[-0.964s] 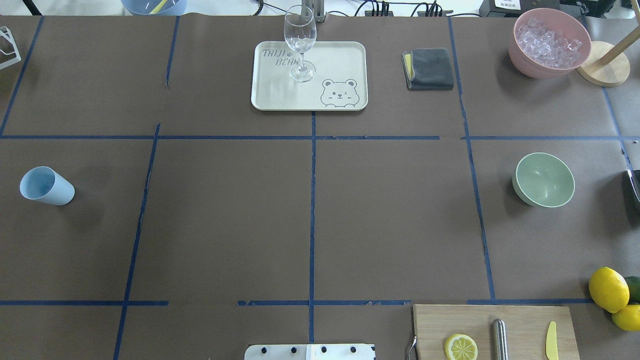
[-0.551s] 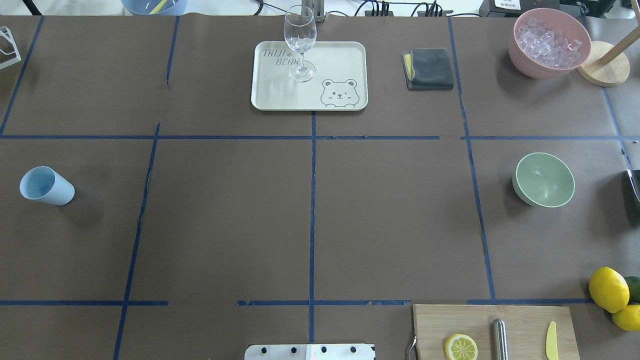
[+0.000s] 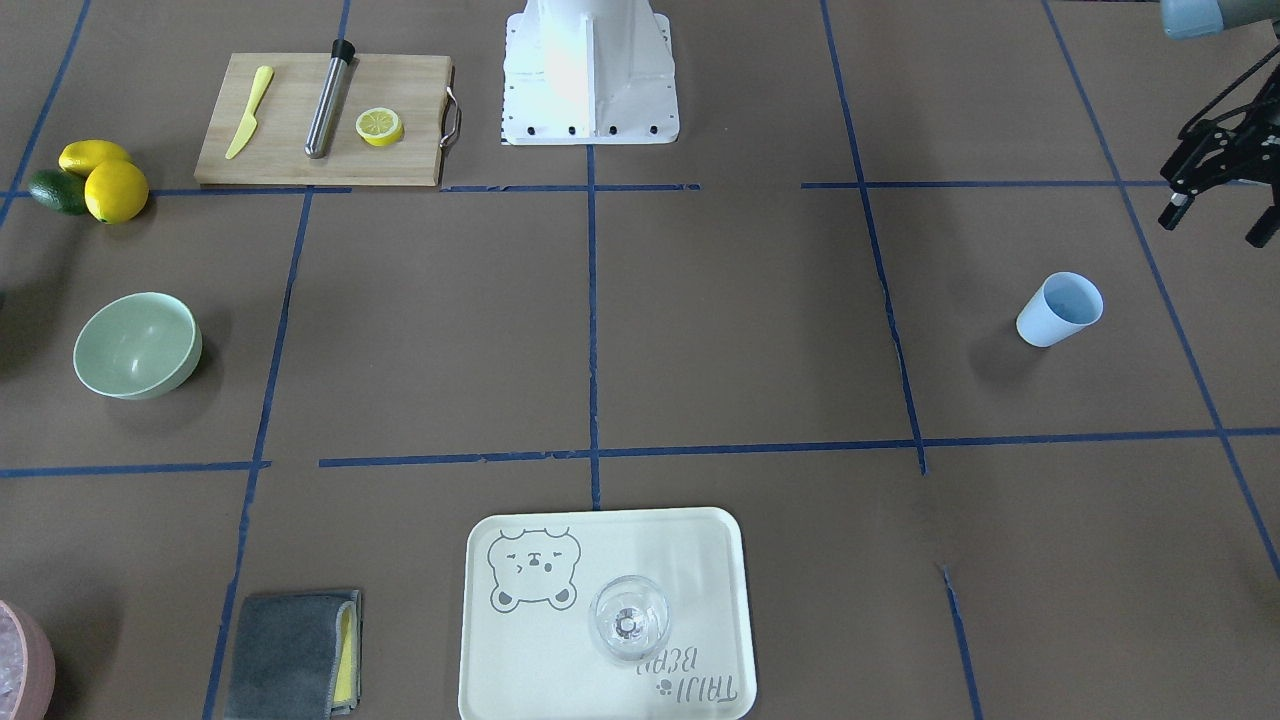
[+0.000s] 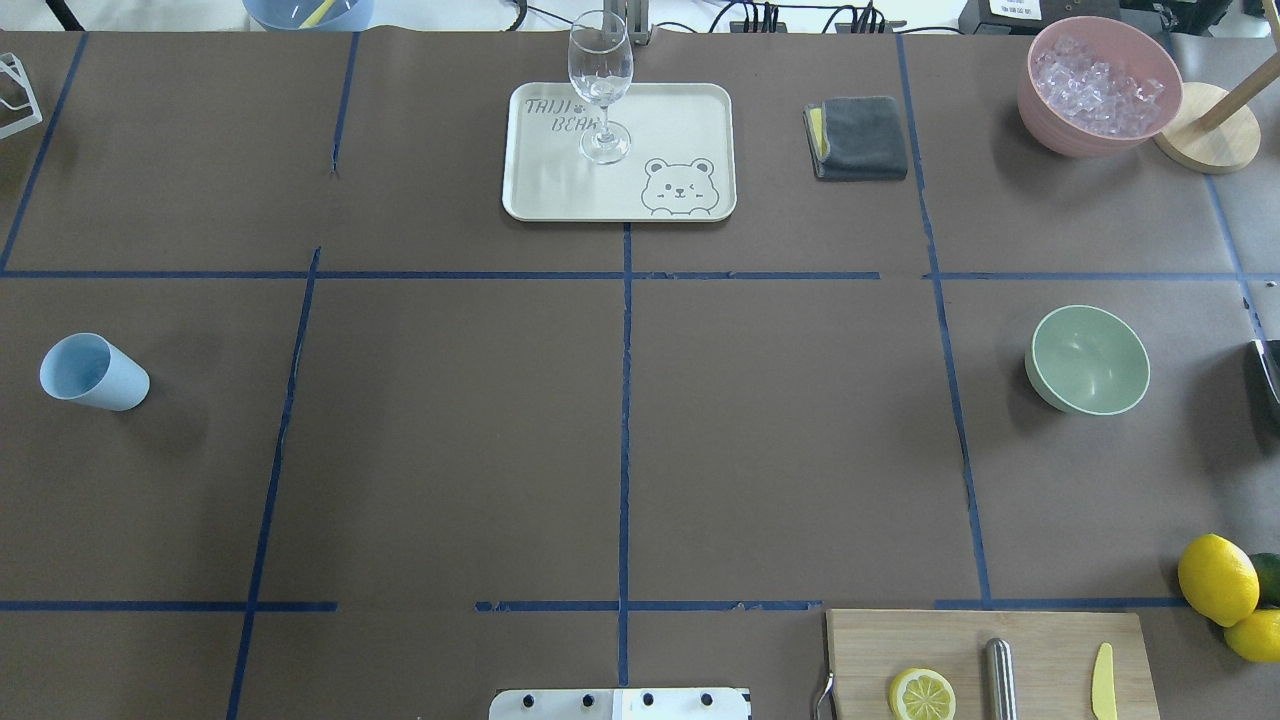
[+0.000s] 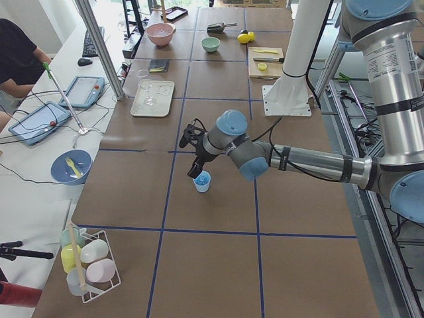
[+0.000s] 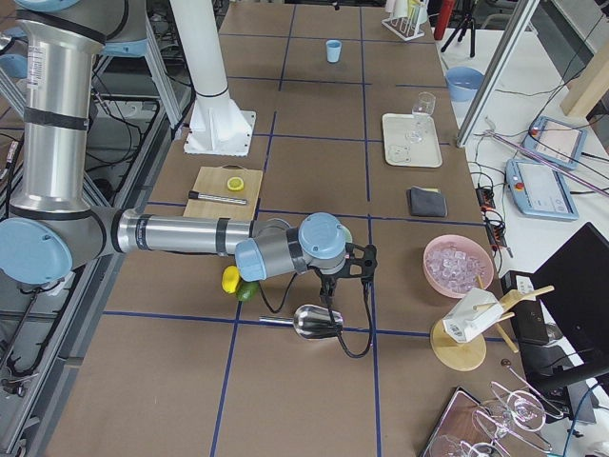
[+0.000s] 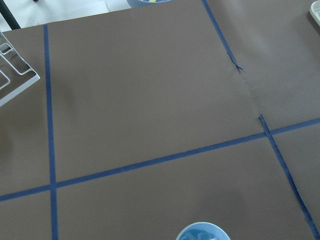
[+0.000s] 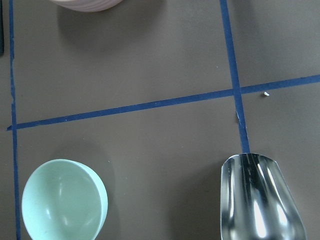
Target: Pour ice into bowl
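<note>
Presently the ice (image 4: 1098, 85) lies in the pink bowl (image 4: 1058, 133) at the overhead view's upper right; the green bowl (image 4: 1088, 360) sits well apart, mid-right. Farther off, the left gripper (image 3: 1213, 222) hangs spread wide; the right gripper (image 6: 360, 265) is open too.

**Robotics laboratory.** The bench (image 4: 450, 450) is papered in brown and gridded with blue tape (image 4: 625, 400). Two grey industrial arms, left (image 5: 311, 162) and right (image 6: 181, 233), reach over it. A white column (image 5: 301, 46) stands on a bolted base plate at the bench edge behind the jaws. Ahead of the left arm's jaws, past the far bench edge, a white side table (image 5: 40, 172) holds cabled tablets (image 5: 83, 91), with a seated person (image 5: 16, 53) alongside. An aluminium frame post (image 5: 99, 46) stands on that same side.
</note>
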